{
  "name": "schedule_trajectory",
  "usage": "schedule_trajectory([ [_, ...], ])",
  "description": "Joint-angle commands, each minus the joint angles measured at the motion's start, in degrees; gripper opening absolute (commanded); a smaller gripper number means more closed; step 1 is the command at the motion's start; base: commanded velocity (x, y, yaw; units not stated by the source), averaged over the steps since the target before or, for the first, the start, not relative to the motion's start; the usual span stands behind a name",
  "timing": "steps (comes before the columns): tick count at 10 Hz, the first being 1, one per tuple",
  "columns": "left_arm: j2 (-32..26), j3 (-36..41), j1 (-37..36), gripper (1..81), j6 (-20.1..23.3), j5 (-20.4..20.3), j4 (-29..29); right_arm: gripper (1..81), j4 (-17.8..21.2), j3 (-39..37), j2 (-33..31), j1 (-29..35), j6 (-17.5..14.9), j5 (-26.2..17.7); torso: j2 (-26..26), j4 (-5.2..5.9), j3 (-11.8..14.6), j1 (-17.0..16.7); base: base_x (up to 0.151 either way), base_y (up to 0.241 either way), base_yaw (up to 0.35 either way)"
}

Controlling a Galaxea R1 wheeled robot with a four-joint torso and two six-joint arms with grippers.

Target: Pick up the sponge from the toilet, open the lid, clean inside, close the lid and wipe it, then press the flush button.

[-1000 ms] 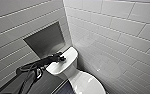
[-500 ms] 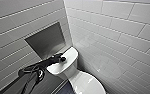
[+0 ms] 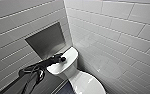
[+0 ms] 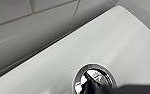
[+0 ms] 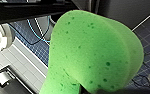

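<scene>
My left gripper [image 3: 62, 59] reaches over the white tank top [image 3: 68, 53] from the left, shut. In the left wrist view its dark tip [image 4: 94, 86] rests on the round chrome-ringed flush button [image 4: 101, 74] in the middle of the tank top [image 4: 66, 57]. The white oval lid [image 3: 87, 83] lies closed over the bowl below the tank. The bright green sponge [image 5: 91, 55] looms large in the right wrist view, held in my right gripper over the floor.
A grey flat panel [image 3: 47, 41] sits on the white tiled wall behind the tank. A second tiled wall [image 3: 116, 37] stands close on the toilet's right. Dark blue floor tiles [image 5: 38, 42] with loose cables lie beneath the sponge.
</scene>
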Motion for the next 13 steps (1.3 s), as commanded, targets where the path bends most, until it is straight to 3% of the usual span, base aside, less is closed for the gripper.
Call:
schedule_trajectory([
  [1, 1.79, 2.00, -7.78, 1.0, -1.18, 6.49, -1.20, 1.0, 0.10, 1.04, 0.57, -1.46, -0.05, -4.51, 0.00, 0.00, 0.00, 0.00, 0.000, 0.000, 0.000],
  [4, 0.65, 2.27, -14.47, 1.0, -2.25, 6.93, -3.68, 1.0, 0.01, 1.04, 0.48, -1.64, -0.05, -4.51, 0.02, 0.00, 0.00, 0.02, 0.000, 0.000, 0.000],
  [9, -8.23, 8.42, -19.39, 1.0, -2.25, 8.24, -7.54, 1.0, 0.10, 1.13, 0.57, -1.81, -0.05, -4.51, 0.04, 0.00, -0.05, 0.04, 0.000, 0.000, 0.000],
  [10, -10.87, 12.11, -19.48, 1.0, -2.25, 8.42, -7.90, 1.0, 0.10, 1.04, 0.57, -1.81, -0.05, -4.51, 0.06, 0.00, -0.07, 0.06, 0.000, 0.000, 0.000],
  [13, -23.83, 36.99, -19.39, 1.0, -2.25, 9.30, -9.39, 1.0, 0.01, 1.13, 0.74, -1.46, -0.05, -4.51, 0.06, 0.00, -0.07, 0.09, 0.000, 0.000, 0.000],
])
